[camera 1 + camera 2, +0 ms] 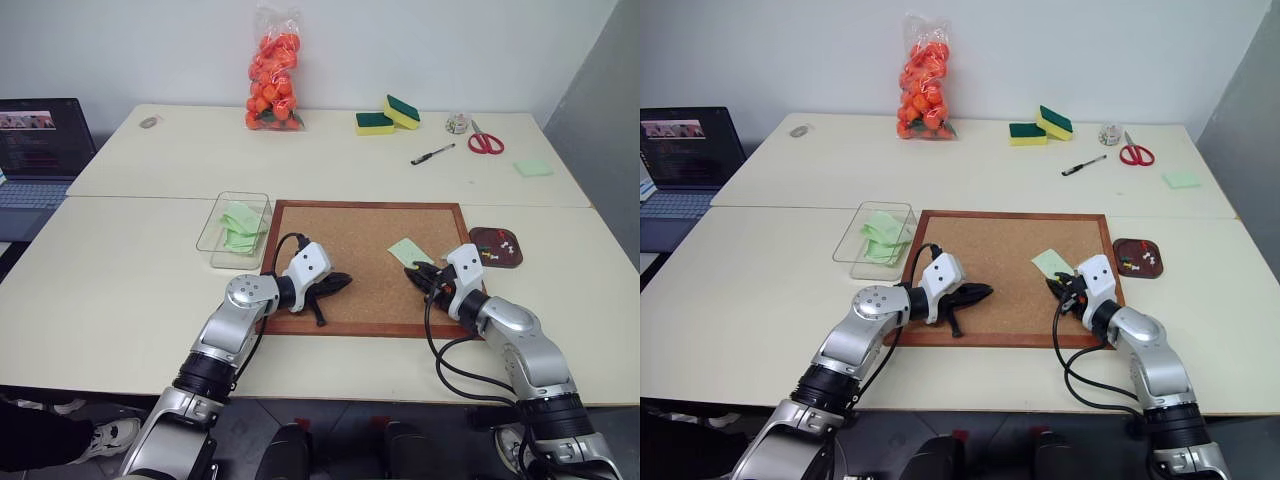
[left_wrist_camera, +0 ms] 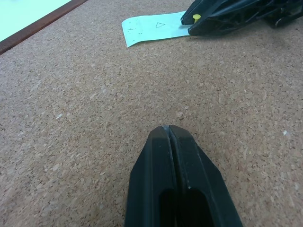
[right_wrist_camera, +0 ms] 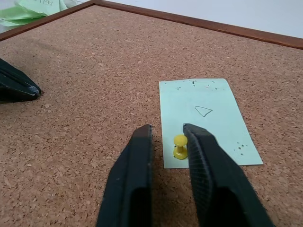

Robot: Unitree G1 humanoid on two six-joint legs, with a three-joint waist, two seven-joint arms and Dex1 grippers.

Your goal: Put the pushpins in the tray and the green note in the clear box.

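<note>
We see right gripper (image 3: 166,137) jaws narrowly apart astride yellow pin (image 3: 180,146) on green note (image 3: 208,120); left gripper (image 2: 169,130) jaws together over corkboard (image 2: 94,118).

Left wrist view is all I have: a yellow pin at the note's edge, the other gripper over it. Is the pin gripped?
Observer: Not clamped as far as I can see. The right gripper has a finger on each side of the yellow pushpin, with a gap showing on one side.
Operator: Is that the only pin in the note?
Observer: Yes, the green note carries no other pin, only empty pinholes.
Operator: Where is the tray?
Observer: The tray sits on the table just off the right edge of the corkboard, with several pushpins already in it.
</note>
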